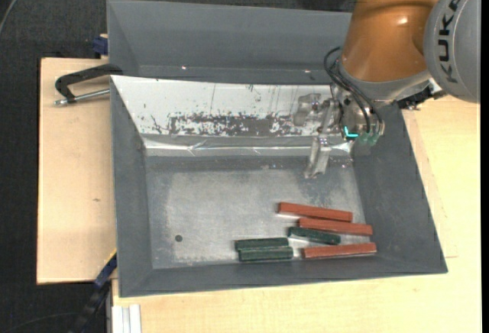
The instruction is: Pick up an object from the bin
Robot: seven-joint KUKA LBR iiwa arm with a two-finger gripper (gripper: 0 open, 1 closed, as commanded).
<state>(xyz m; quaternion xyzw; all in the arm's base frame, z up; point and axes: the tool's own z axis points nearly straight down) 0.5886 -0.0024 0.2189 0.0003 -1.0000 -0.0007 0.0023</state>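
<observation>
The left part of the bin has a bare floor apart from one small dark speck near the front, so there is nothing worth reaching for on that side. Everything to be picked lies together along the front wall toward the right. First come two dark green bars lying flat and lengthwise beside the wall, then a shorter green bar just to their right. Three red bars lie around the shorter one: the top red bar, the middle red bar and the bottom red bar. All six lie roughly side by side, close or touching, which probably leaves little room to get around any inner one; the top red bar has open floor behind it and looks the easiest to take. The gripper hangs above and behind this group, near the back wall, apart from the bars. I cannot tell whether it is open or closed. Its orange cover rises at the right, where the arm comes in, so a short drop forward would likely bring it onto the red bars
</observation>
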